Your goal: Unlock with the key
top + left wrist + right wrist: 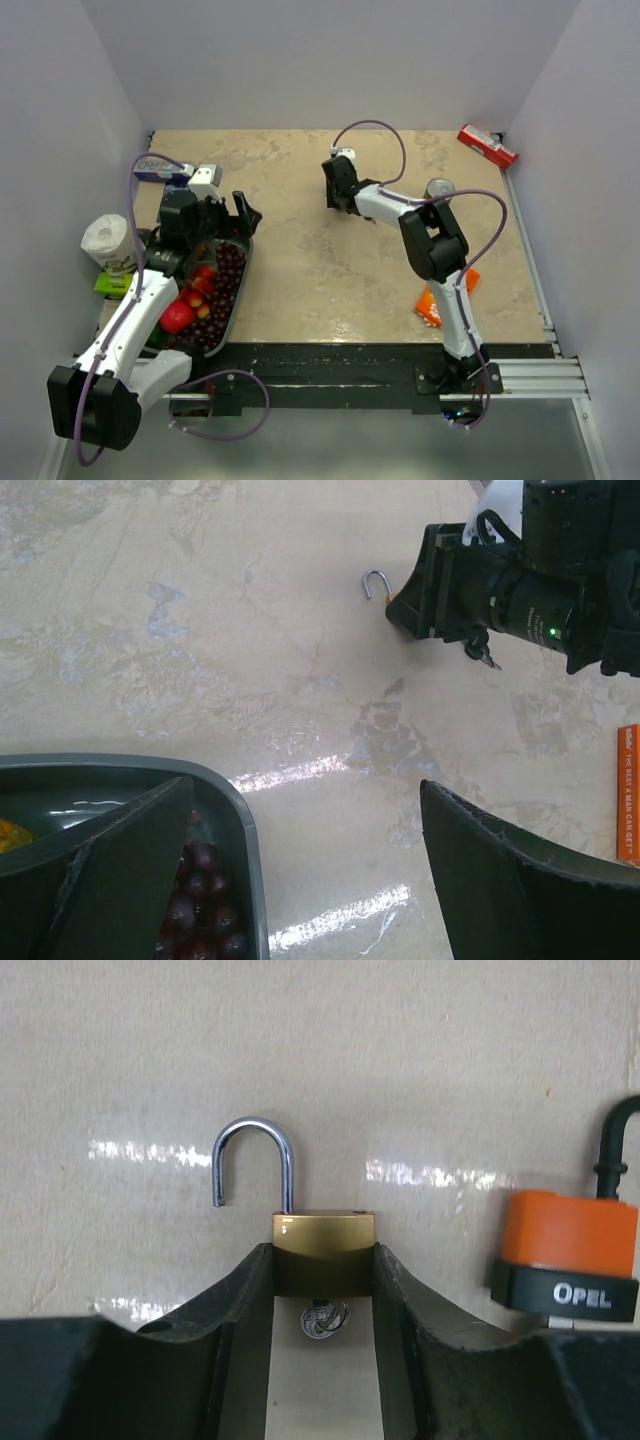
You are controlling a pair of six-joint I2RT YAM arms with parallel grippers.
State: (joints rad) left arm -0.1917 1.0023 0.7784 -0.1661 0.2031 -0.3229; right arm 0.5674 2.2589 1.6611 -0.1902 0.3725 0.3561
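Where the right gripper point(325, 1260) bites: the body of the brass padlock point(324, 1245), with a finger pressed on each side, at the centre of the right wrist view.
Shackle point(255, 1160): open, its free end clear of the body, upper middle of that view.
Round metal piece point(325, 1320): just under the padlock body, between the fingers; what it is cannot be told.
Key point(487, 658): black head and thin metal tip, upper right of the left wrist view, just below the right gripper's body.
Orange padlock point(565, 1250): right edge of the right wrist view, apart from the brass one.
Left gripper point(305, 785): fingers spread wide with nothing between them, above the table point(300, 680).
Tray point(245, 830): lower left of the left wrist view, with dark grapes point(200, 920) inside.
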